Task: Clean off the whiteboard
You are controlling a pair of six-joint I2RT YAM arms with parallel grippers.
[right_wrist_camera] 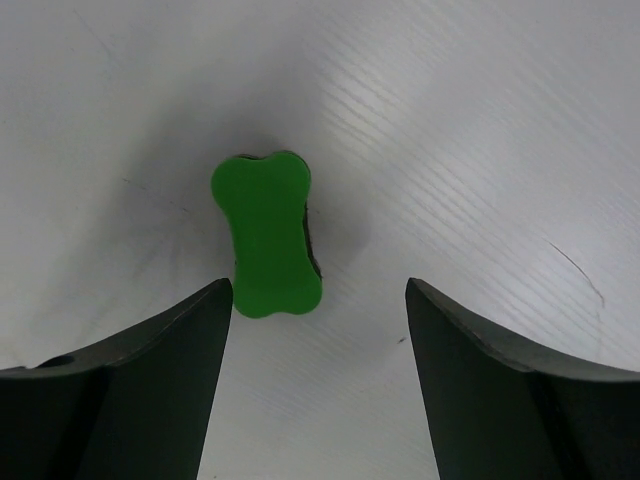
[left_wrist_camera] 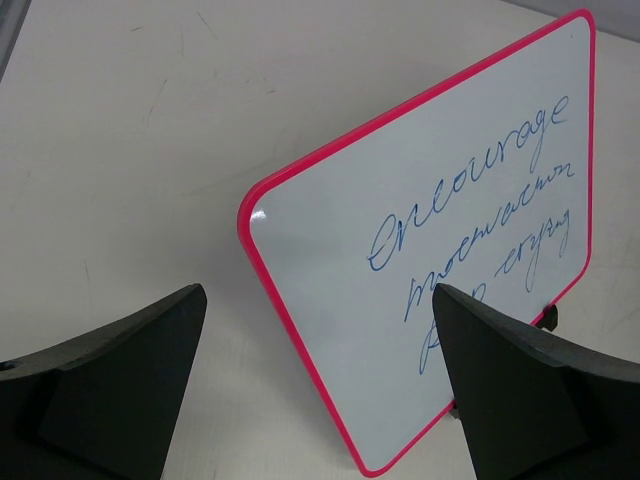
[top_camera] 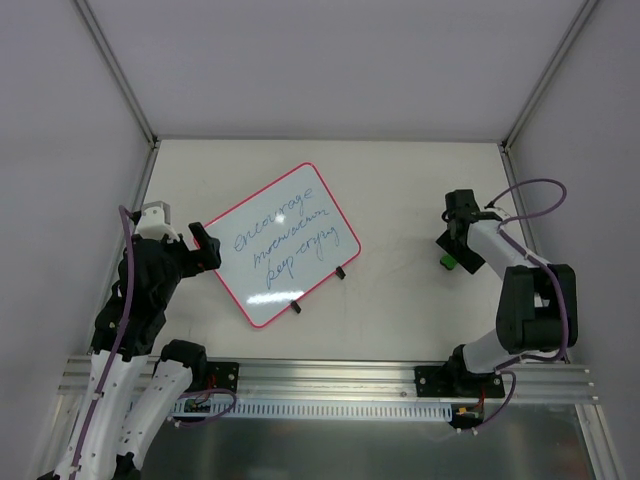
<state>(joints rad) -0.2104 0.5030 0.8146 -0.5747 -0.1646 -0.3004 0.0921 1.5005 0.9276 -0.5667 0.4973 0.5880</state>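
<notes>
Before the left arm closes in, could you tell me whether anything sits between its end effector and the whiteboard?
Nothing visible does. The open left end effector sits right at the whiteboard corner, with nothing between them. The green eraser lies well away on the table, under the right end effector.

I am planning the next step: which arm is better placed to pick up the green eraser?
Right. The right claw, open, hangs over the eraser; the left claw faces the whiteboard.
</notes>
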